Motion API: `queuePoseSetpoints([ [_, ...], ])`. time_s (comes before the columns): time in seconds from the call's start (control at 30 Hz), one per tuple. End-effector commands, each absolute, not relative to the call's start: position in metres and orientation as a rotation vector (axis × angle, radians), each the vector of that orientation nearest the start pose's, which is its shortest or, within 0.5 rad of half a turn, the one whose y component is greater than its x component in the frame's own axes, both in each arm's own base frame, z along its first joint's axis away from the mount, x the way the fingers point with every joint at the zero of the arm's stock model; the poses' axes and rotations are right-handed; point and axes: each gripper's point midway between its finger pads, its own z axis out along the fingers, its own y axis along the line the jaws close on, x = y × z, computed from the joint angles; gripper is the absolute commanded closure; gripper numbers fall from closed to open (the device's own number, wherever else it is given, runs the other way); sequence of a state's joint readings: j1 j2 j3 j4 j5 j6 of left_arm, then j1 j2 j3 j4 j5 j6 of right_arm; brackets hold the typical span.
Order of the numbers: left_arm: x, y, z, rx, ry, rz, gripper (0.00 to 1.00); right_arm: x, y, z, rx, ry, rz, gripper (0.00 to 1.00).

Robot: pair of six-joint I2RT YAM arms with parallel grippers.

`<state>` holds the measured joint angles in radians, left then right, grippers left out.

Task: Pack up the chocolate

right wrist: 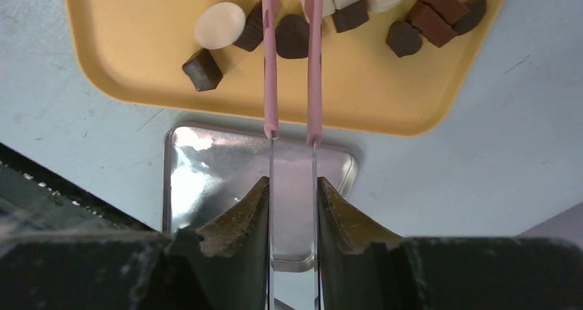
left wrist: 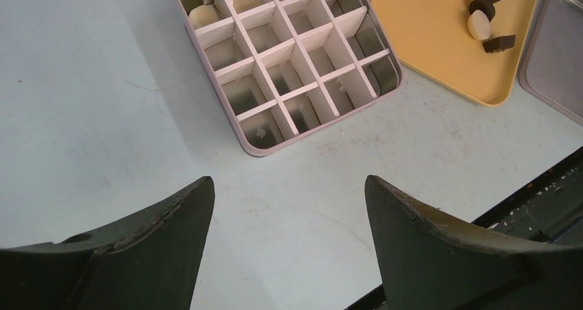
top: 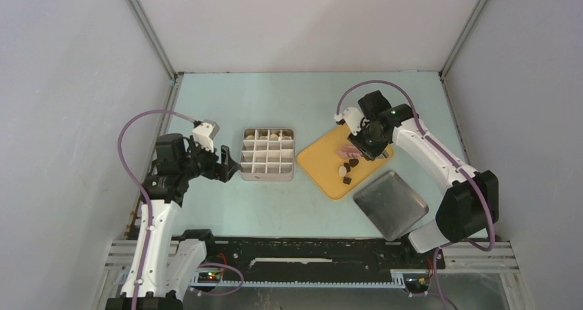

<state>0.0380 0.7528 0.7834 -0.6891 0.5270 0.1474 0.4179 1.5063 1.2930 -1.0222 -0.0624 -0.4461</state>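
The chocolate lies as several cream-white and dark brown pieces on a yellow tray. My right gripper is shut on the clear handles of the pink tongs. Their two arms reach over the tray, with a dark rounded piece between them; the tips run off the top edge. From above, that gripper hangs over the tray's far side. The divided box has cream pieces in its far row. My left gripper is open and empty, just left of the box.
A shiny metal lid lies flat at the tray's near right, under my right wrist. The black rail of the arm bases runs along the near edge. Grey walls enclose the pale blue table on three sides.
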Motion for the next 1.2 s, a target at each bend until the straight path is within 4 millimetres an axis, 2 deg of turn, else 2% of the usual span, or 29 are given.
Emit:
queuePoseSetpoints([
  [0.0, 0.232, -0.075, 0.192, 0.390, 2.106, -0.489, 0.16, 0.300, 0.109, 0.135, -1.137, 2.511, 0.034, 0.71],
  [0.2, 0.232, -0.075, 0.193, 0.391, 2.101, -0.486, 0.16, 0.303, 0.099, 0.120, -1.109, 2.583, 0.064, 0.68],
  [0.47, 0.232, -0.074, 0.193, 0.389, 2.100, -0.485, 0.16, 0.279, 0.096, 0.111, -1.142, 2.687, 0.120, 0.66],
  [0.57, 0.232, -0.074, 0.193, 0.389, 2.098, -0.486, 0.16, 0.272, 0.097, 0.114, -1.147, 2.695, 0.142, 0.70],
  [0.7, 0.232, -0.074, 0.194, 0.391, 2.096, -0.486, 0.16, 0.273, 0.103, 0.124, -1.152, 2.646, 0.128, 0.78],
  [0.83, 0.232, -0.074, 0.194, 0.390, 2.096, -0.486, 0.16, 0.284, 0.122, 0.144, -1.160, 2.496, 0.137, 0.82],
  [0.97, 0.232, -0.074, 0.194, 0.389, 2.095, -0.485, 0.16, 0.298, 0.151, 0.171, -1.178, 2.361, 0.186, 0.83],
  [1.07, 0.232, -0.073, 0.195, 0.386, 2.089, -0.479, 0.16, 0.306, 0.181, 0.192, -1.216, 2.254, 0.257, 0.83],
  [1.17, 0.232, -0.071, 0.196, 0.373, 2.084, -0.465, 0.16, 0.311, 0.220, 0.203, -1.227, 2.191, 0.409, 0.83],
])
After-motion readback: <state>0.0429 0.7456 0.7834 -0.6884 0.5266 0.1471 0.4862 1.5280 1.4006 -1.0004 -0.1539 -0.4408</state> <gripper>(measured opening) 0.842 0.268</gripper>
